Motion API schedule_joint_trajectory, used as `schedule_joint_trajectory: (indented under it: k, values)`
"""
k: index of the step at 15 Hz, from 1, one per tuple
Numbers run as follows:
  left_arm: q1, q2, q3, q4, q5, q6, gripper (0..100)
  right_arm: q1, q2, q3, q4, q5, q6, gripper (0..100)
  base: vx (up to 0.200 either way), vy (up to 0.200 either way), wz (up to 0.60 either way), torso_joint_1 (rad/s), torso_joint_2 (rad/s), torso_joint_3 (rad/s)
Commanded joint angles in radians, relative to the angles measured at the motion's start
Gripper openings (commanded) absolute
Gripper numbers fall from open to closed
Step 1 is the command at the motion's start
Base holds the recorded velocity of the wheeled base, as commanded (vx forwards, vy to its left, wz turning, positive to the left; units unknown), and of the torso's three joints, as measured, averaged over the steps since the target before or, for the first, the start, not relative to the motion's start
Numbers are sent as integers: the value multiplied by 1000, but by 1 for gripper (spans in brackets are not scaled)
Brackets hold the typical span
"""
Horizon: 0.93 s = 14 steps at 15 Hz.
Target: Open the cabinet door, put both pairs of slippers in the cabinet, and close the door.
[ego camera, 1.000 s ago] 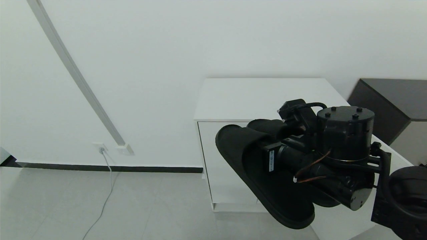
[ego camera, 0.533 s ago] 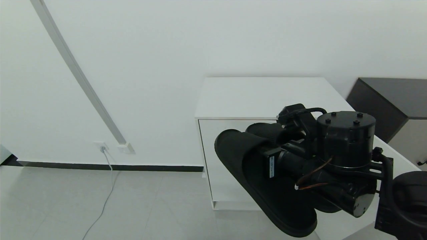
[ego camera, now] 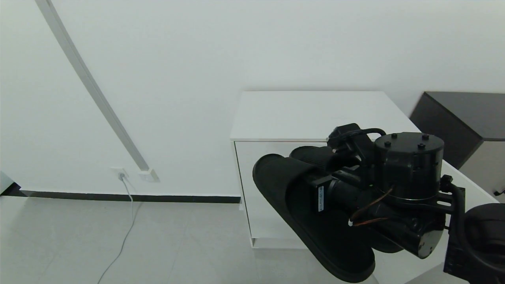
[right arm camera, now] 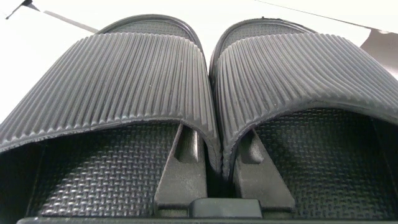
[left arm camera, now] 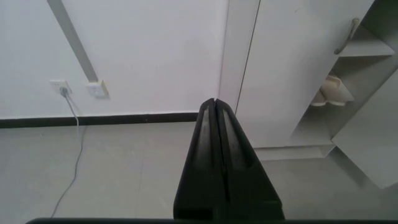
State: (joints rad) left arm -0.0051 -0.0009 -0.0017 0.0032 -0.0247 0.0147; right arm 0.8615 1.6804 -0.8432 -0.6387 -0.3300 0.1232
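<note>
The right gripper [right arm camera: 217, 149] is clamping the black slippers [ego camera: 294, 197] together in front of the cabinet [ego camera: 307, 114]. The left gripper [left arm camera: 216, 158] is pressing its fingers together, while beige slippers [left arm camera: 333, 92] are sitting inside the cabinet.

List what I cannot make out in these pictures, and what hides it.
1. Head view: the front of the cabinet is covered by the right arm and the black slippers, so the door's state is unclear there.
2. Right wrist view: the tips of the right gripper are hidden under the slipper straps.
3. Left wrist view: the pale slippers on a shelf are partly behind the cabinet's edge. One or a pair, unclear.
</note>
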Motion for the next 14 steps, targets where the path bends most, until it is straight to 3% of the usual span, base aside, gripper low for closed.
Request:
schedule_joint_trajectory:
  k: [1,14]
  values:
    - [1,1,0,0,0,1,0,1,1,-2,-1,0,-4,0,0,-200,0,-7,7,2]
    - [-1,1,0,0,0,1,0,24,-13,4,-1,-1,-4,0,0,-200,0,3,3,3]
